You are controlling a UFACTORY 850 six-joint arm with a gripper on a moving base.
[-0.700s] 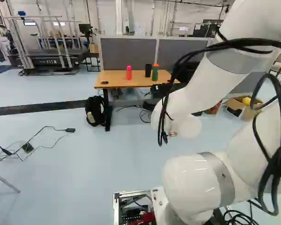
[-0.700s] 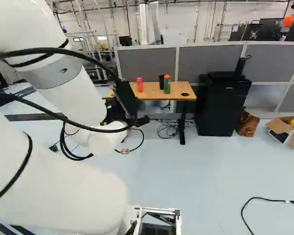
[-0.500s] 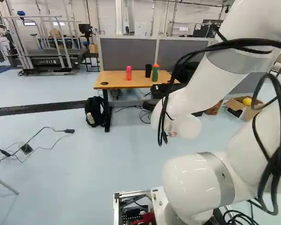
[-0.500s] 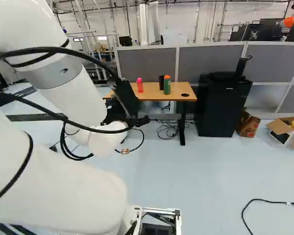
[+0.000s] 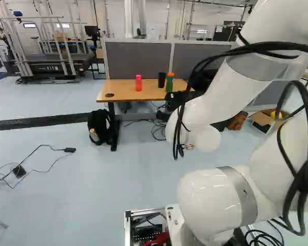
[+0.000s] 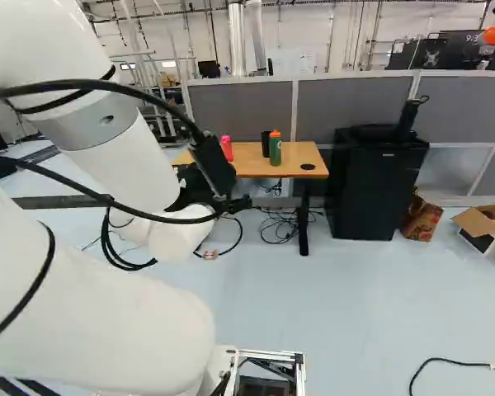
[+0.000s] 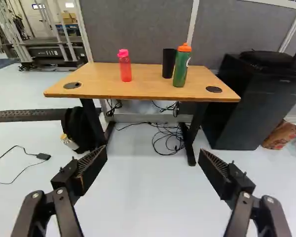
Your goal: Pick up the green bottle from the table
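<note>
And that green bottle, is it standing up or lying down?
Upright: the green bottle stands on the table, orange cap at the top.

The worktop (image 7: 145, 88) is a flat, light-brown wooden slab with straight edges, carried on dark legs (image 7: 92, 118). Three things stand upright on it. A clear red bottle (image 7: 125, 69) with a pink cap stands well apart from the other two. A plain black cup (image 7: 168, 64) stands just beside the green bottle (image 7: 180, 70), which has an orange cap and sits nearer the front edge. One dark round inset (image 7: 72, 85) lies towards the red bottle's end, another dark round inset (image 7: 213, 89) beyond the green bottle.
</note>
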